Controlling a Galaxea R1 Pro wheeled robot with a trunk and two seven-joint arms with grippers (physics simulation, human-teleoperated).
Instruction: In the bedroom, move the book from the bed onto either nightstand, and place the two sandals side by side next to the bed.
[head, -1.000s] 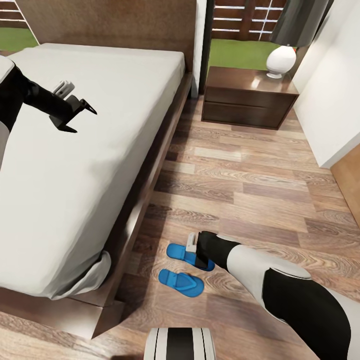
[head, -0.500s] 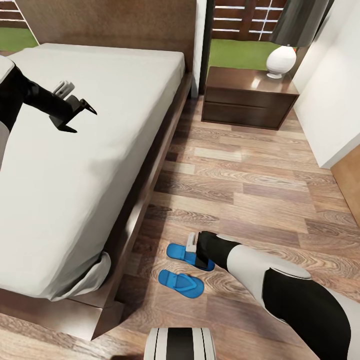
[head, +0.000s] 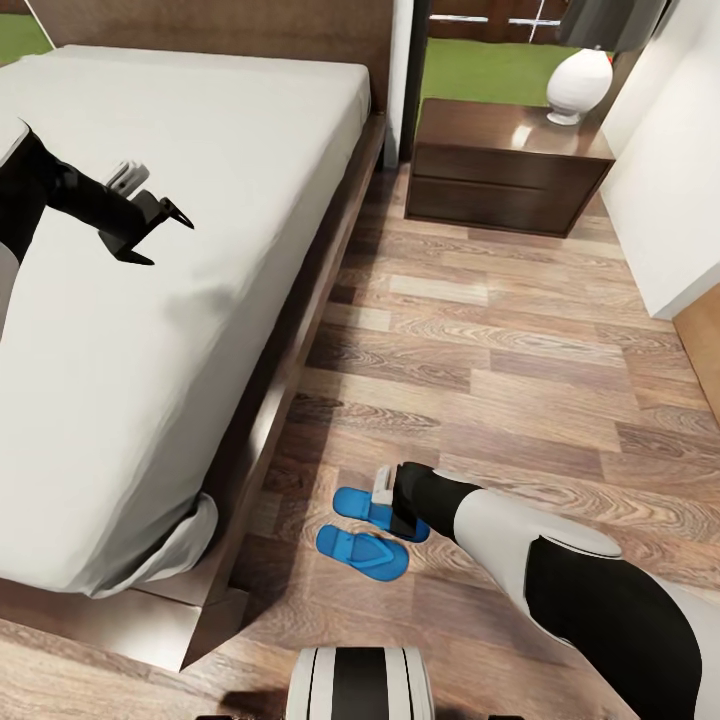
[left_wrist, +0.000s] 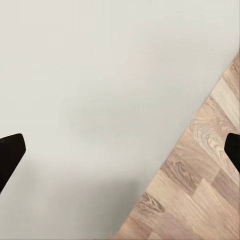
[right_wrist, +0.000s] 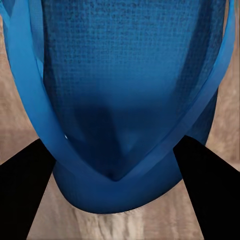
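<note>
right hand (right_wrist: 117, 175) low over farther bright blue flip-flop sandal (head: 365, 505), fingers spread wide either side, not gripping | nearer blue sandal (head: 362, 552) just beside it on wood-plank floor (head: 480, 360) by dark-framed bed (head: 290, 330), long axes roughly parallel | left hand (head: 160, 232) wide, empty over mattress | no writing legible

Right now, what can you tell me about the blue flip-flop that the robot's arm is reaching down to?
The sandal is bright blue, with a finely textured footbed and a blue V-shaped toe strap that looks like rubber or foam. It lies flat, sole down, on the wood-plank floor near the bed's foot corner, close beside its twin. The right gripper hangs over it, open jaws flanking the strap.
</note>
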